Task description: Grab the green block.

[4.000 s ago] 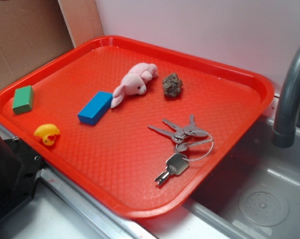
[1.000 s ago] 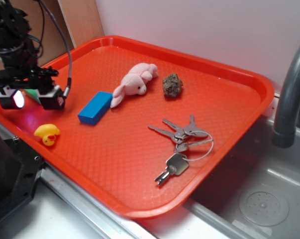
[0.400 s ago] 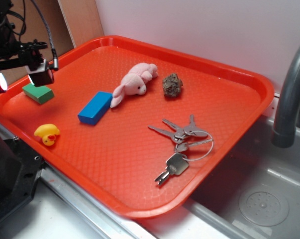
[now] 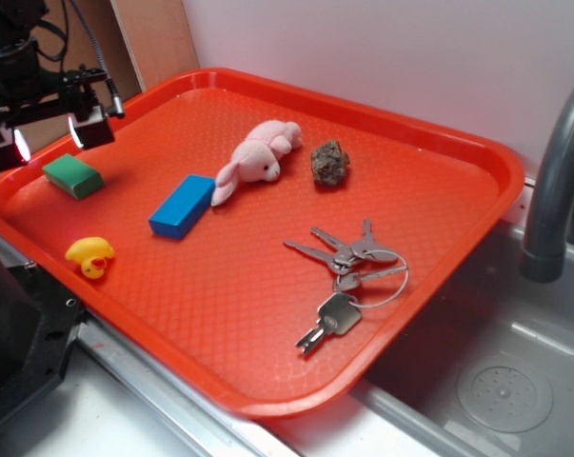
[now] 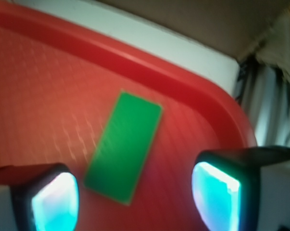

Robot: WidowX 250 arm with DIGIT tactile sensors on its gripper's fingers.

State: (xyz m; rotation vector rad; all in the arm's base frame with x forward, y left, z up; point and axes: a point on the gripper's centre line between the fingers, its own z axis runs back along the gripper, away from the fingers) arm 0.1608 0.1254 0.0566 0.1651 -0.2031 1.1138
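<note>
Beside the grey sink, a wide red textured plastic tray (image 4: 439,205) carries the small flat green rectangular block (image 4: 73,176) near its left rim, just below the black pincer (image 4: 47,136), whose fingers stand apart, block's long axis skewed across their gap.

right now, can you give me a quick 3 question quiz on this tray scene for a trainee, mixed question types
1. True or false: the gripper is shut on the green block.
2. Multiple choice: which thing lies nearest the pink plush bunny? A) yellow duck B) blue block C) keys
3. Short answer: in the wrist view, where does the green block sit relative to the two fingers?

Key
1. False. The gripper is open and above the block, which lies flat on the red tray.
2. B.
3. Between them, lying at a slant, touched by neither.
</note>
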